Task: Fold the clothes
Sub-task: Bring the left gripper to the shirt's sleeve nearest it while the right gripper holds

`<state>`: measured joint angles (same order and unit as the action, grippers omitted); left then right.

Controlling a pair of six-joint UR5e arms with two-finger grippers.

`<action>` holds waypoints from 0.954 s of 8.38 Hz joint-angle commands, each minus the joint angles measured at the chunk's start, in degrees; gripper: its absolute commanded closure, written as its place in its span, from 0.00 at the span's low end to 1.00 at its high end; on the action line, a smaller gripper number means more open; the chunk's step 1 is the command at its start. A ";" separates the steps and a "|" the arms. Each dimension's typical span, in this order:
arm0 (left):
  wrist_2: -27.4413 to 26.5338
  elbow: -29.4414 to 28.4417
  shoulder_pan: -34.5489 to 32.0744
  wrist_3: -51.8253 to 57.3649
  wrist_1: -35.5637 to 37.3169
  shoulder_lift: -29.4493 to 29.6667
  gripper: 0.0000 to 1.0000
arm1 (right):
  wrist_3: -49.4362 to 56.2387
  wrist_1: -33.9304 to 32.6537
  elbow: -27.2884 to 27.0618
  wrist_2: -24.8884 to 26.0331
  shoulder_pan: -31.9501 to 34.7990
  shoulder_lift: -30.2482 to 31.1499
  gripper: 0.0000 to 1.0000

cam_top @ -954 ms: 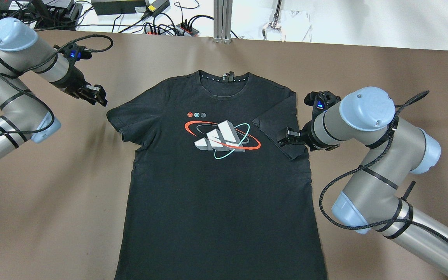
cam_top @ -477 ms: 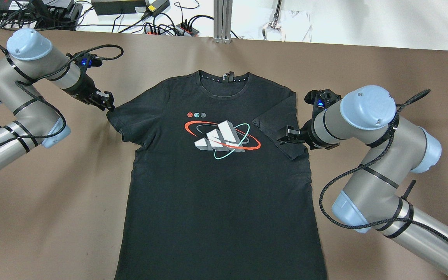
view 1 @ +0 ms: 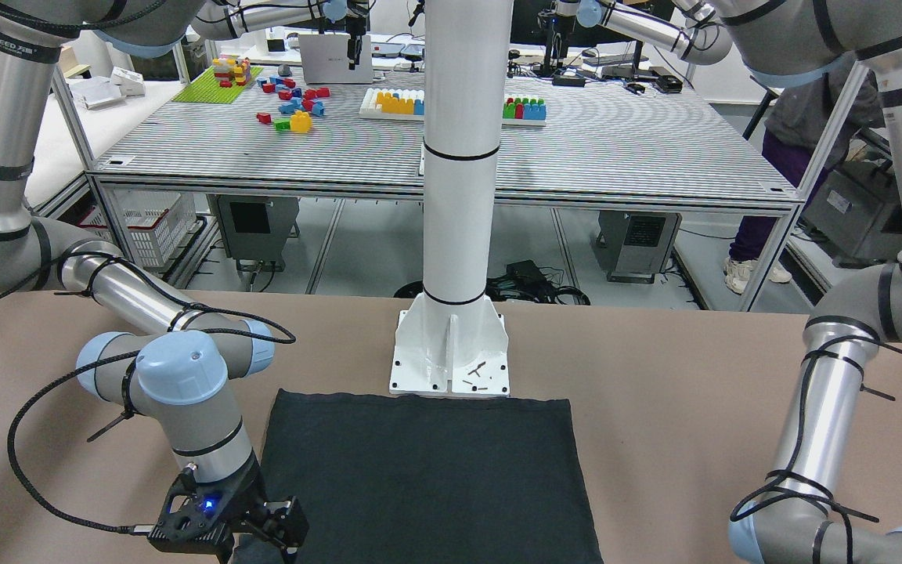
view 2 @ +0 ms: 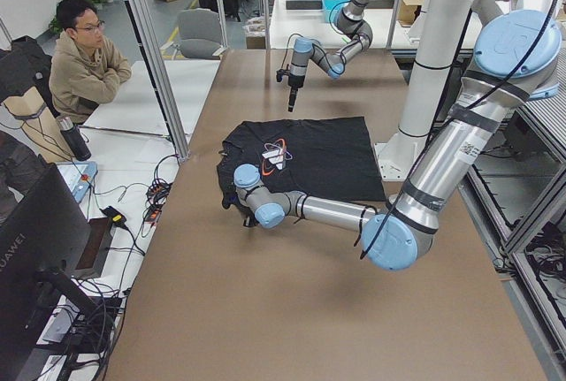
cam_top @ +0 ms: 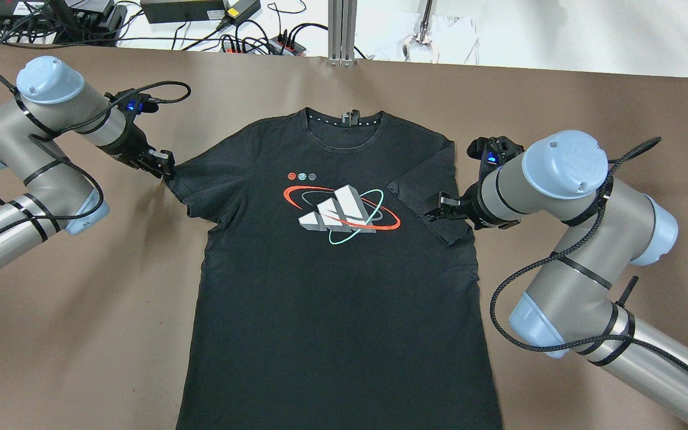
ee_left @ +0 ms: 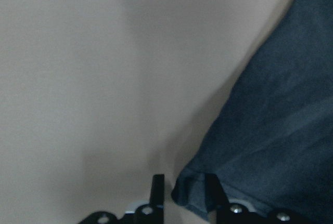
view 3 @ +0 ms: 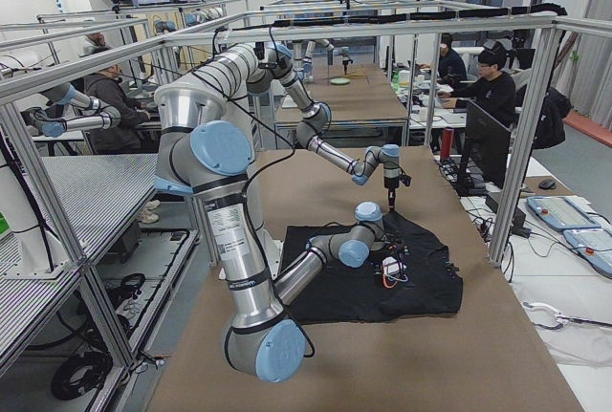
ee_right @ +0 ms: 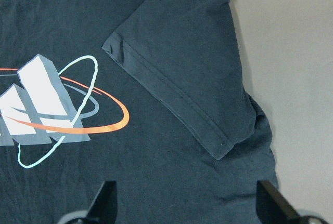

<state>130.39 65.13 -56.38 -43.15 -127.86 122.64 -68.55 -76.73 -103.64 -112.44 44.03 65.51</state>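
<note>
The black T-shirt (cam_top: 332, 286) lies flat and print-up in the middle of the brown surface (cam_top: 81, 298), with its collar (cam_top: 344, 122) at 12 o'clock and its hem running off the overhead view at 6 o'clock.

The sleeve at 3 o'clock (cam_top: 415, 185) is already turned in over the chest, its hemmed edge lying diagonally beside the print (cam_top: 341, 209). The right claw (cam_top: 436, 209) hovers well above that fold with its fingers wide apart and nothing between them. This looks like a release position, with the cloth left to settle flat.

The sleeve at 9 o'clock (cam_top: 200, 179) is spread outward. The left claw (cam_top: 165, 167) sits low at the sleeve's outer corner. In the wrist view its fingers stand narrowly apart with the hem corner bunched between them. That view is dim and close, so I cannot tell whether they grip the cloth yet. Taking the corner makes sense, since the hem is double-thick there and a tug would carry the whole sleeve inward.

The mirror fold is probably the step in hand, so the task is at an early stage. A shallow bite on the soft knit could slip.
</note>
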 commanded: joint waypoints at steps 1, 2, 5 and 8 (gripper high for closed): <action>0.04 -0.09 0.22 0.00 -0.29 0.06 0.68 | 0.00 0.00 0.10 -0.06 0.00 0.05 0.06; 0.04 0.17 0.31 -0.43 -0.29 0.06 1.00 | 0.00 0.00 0.10 0.03 0.00 0.05 0.06; 0.82 3.58 -0.04 -1.83 -0.20 0.41 1.00 | 0.00 0.00 0.01 0.03 0.00 0.14 0.06; 1.62 11.59 0.39 -16.38 0.68 3.81 1.00 | 0.09 0.00 0.10 -0.06 0.00 0.49 0.06</action>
<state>131.85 73.29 -56.30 -50.37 -127.49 123.30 -68.52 -76.73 -103.58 -112.45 44.03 65.83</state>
